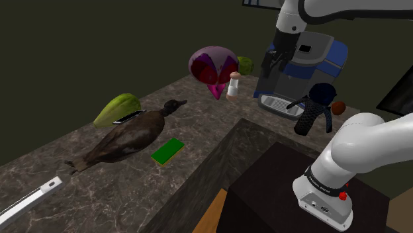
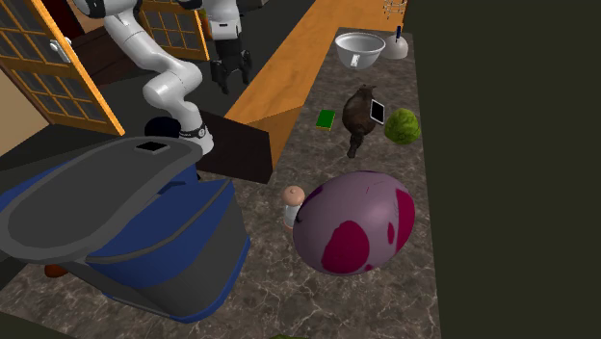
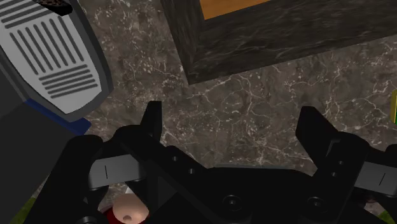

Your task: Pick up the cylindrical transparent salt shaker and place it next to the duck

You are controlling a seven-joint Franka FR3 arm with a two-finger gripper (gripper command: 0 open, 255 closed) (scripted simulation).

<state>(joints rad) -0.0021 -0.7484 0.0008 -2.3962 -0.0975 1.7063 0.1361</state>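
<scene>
One slip is being risked: the salt shaker (image 1: 232,86), standing in the shoulder view at five o'clock of the purple egg-shaped ornament (image 1: 212,66) and two o'clock of the duck (image 1: 132,136), could be toppled by a descending finger. The gripper (image 3: 232,124) is being shown wide open, nothing being clasped or touched.

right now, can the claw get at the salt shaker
Probably yes. The open claw hangs above the counter close to the salt shaker, whose top is free. The purple egg-shaped thing crowds one side and the coffee machine stands on the other, so coming from above looks best.
</scene>
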